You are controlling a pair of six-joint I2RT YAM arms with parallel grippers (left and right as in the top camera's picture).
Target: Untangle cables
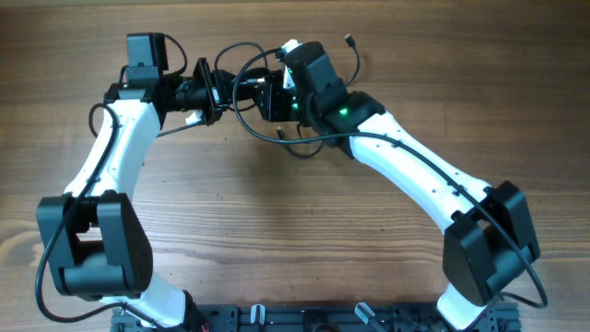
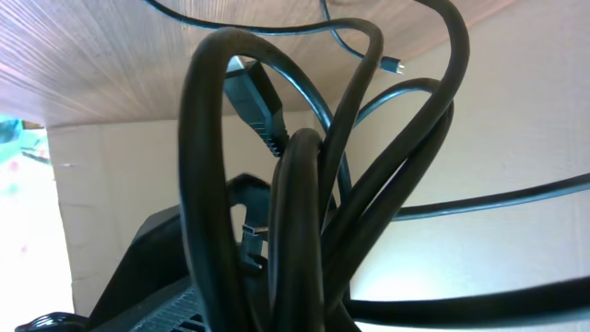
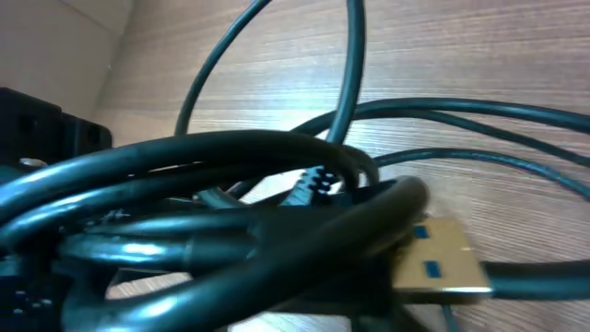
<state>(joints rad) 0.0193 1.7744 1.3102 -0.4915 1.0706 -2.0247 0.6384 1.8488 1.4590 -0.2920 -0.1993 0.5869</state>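
Note:
The cables [image 1: 241,85] form a black knot at the back middle of the wooden table [image 1: 277,231], held up by my left gripper. My left gripper [image 1: 219,92] grips the knot from the left and my right gripper [image 1: 265,98] is closing on it from the right. Loose strands loop up and trail toward a small plug end [image 1: 350,40]. In the left wrist view thick cable loops [image 2: 304,203] run down between my jaws, with a small plug tip [image 2: 395,65] above. In the right wrist view the bundle [image 3: 230,240] hides my jaws, and a metal USB plug [image 3: 441,260] sticks out.
A strand [image 1: 297,146] hangs from the knot onto the table under the right arm. The arm bases and a black rail [image 1: 304,318] stand at the front edge. A pale wall [image 2: 516,111] lies behind the table.

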